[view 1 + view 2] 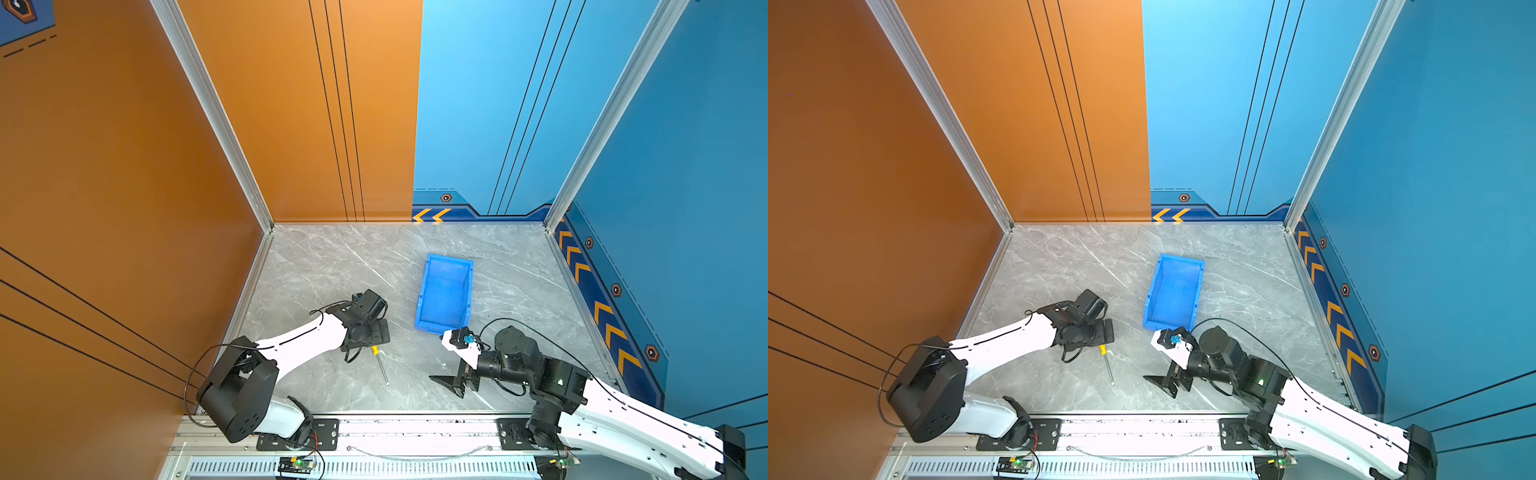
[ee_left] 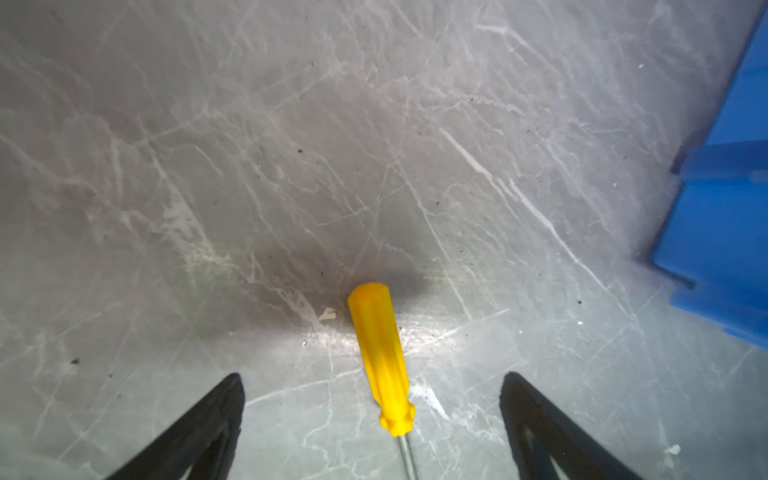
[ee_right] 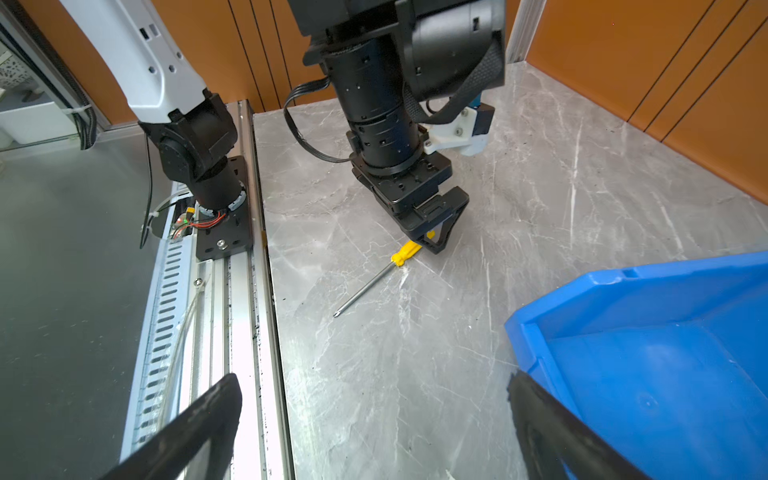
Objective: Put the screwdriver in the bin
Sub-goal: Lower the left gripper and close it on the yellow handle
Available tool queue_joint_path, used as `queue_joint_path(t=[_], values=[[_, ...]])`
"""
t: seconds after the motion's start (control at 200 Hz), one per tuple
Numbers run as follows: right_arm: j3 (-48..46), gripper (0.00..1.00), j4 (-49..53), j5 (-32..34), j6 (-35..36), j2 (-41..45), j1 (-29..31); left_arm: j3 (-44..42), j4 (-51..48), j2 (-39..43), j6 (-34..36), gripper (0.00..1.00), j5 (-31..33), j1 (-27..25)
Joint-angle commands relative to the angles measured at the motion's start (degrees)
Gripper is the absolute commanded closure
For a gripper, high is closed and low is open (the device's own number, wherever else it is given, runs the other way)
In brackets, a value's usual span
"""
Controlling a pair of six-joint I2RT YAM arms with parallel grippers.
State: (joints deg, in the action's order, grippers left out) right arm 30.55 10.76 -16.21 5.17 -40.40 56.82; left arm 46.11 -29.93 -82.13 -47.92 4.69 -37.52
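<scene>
The screwdriver [image 1: 376,351] [image 1: 1103,351] lies flat on the grey marble table, its yellow handle [image 2: 380,353] towards the back and its silver shaft [image 3: 365,286] towards the front rail. My left gripper [image 2: 372,375] [image 3: 436,237] points straight down over the handle. It is open, one finger on each side, and neither touches the handle. In both top views its body [image 1: 370,332] hides most of the handle. The empty blue bin [image 1: 444,299] [image 1: 1173,297] [image 3: 665,365] stands right of the screwdriver. My right gripper [image 1: 446,384] [image 3: 372,378] is open and empty, near the bin's front end.
The enclosure's orange wall [image 1: 124,187] and blue wall [image 1: 685,187] border the table. A metal rail [image 1: 415,430] with both arm bases runs along the front edge. Bare marble [image 1: 332,266] lies behind the left gripper and left of the bin.
</scene>
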Motion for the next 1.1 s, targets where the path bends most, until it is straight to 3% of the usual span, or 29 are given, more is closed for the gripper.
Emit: queue_joint_path(t=[0.0, 0.16, 0.19, 0.411, 0.646, 1.097], values=[[-1.8, 0.00, -2.9, -1.2, 0.2, -0.1, 1.2, -1.4, 0.3, -0.9, -2.6, 0.06, 1.6, -0.7], [-2.6, 0.00, -5.2, 0.1, -0.5, -0.5, 1.5, -1.3, 0.3, -2.0, -2.3, 0.13, 1.7, -1.1], [-2.5, 0.00, -5.1, 0.3, -0.6, -0.5, 1.6, -1.3, 0.4, -2.1, -2.3, 0.18, 1.8, -1.2], [-3.2, 0.00, -4.5, 3.1, -0.2, 0.7, 1.9, -1.0, 1.2, -4.1, -3.0, 0.34, 2.2, -1.3], [-3.6, 0.00, -1.7, 5.3, 1.1, 3.8, 1.9, -0.7, 1.4, -6.2, -2.4, 0.42, 1.9, -1.8], [-3.1, 0.00, -0.5, 6.9, 2.5, 4.7, 2.0, 1.7, -0.6, -9.7, -3.2, 0.68, 3.8, -3.3]])
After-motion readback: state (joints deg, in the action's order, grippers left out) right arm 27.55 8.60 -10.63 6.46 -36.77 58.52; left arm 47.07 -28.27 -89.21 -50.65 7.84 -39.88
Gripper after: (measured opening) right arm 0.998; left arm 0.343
